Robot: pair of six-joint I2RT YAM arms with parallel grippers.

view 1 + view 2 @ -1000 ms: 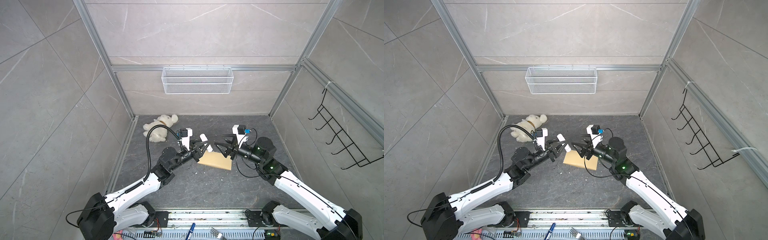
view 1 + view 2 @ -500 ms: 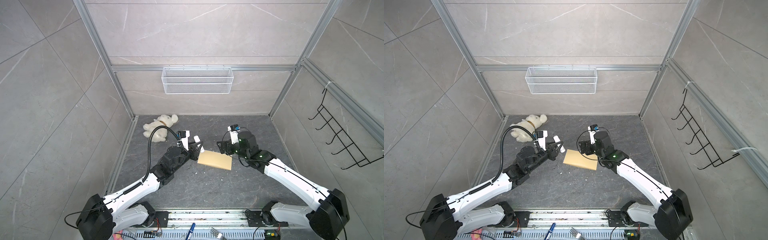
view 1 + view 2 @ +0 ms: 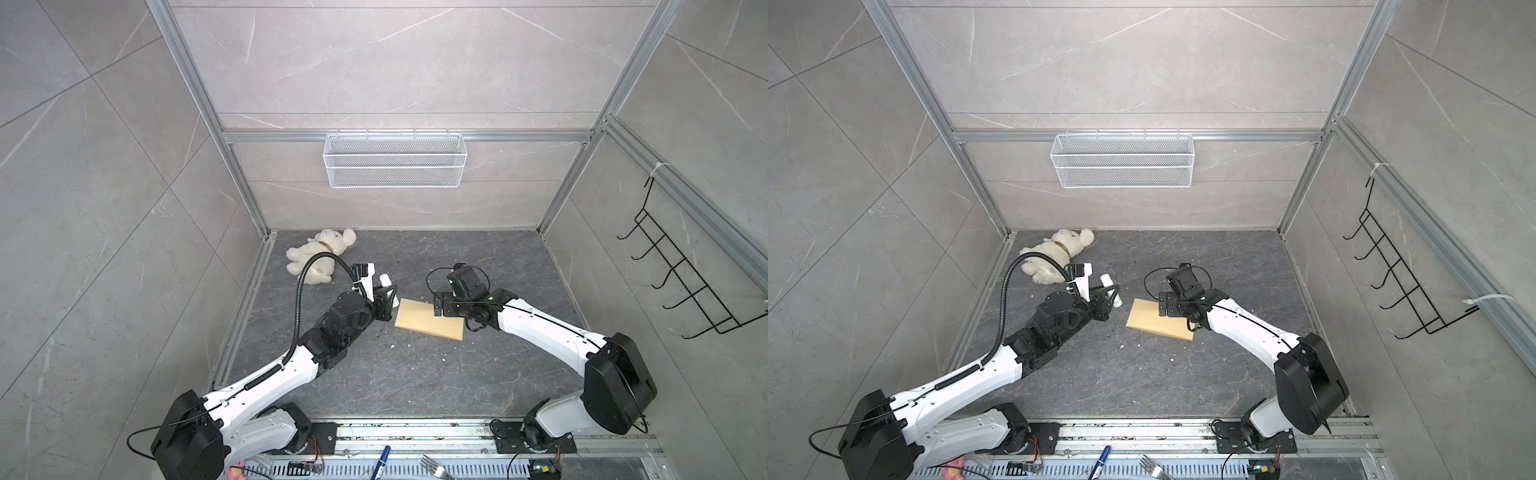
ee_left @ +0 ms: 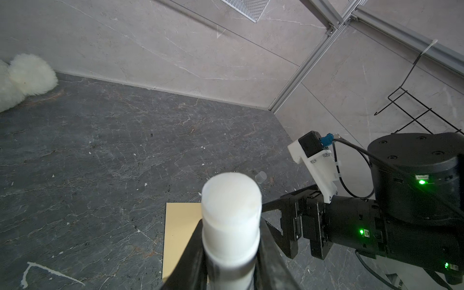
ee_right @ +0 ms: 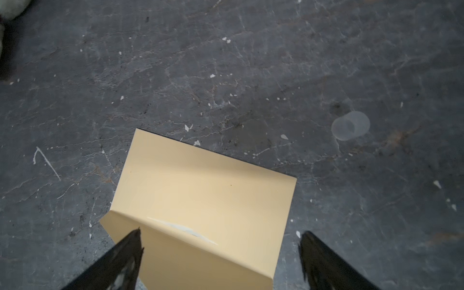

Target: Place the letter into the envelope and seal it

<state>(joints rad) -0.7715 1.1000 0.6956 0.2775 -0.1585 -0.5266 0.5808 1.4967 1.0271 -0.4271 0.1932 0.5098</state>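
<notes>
Looking down in both top views, you see the envelope [image 3: 428, 318] [image 3: 1158, 318] lying flat on the dark floor [image 3: 415, 374]. It sits in the middle, between your two arms. It is plain yellow-tan, with one fold line across it. In the right wrist view a thin white streak [image 5: 183, 228] sits near that fold.

Your left gripper [image 3: 388, 297] is just beside one short end of the envelope. It squeezes a white tube [image 4: 231, 200] tight between its fingers [image 4: 193, 246]. The tube sticks out past the tips, over the envelope's edge.

Your right gripper [image 5: 221, 234] is at the other end, and its jaws stand wide apart. It grips nothing. One tip is over the envelope and the other is over the bare floor beside it. Neither tip touches the paper.

A small clear cap [image 5: 350, 125] lies on the floor near the envelope. A white teddy [image 3: 320, 257] lies in the far left corner, well apart from it. A wire basket [image 3: 395, 160] hangs on the back wall.
</notes>
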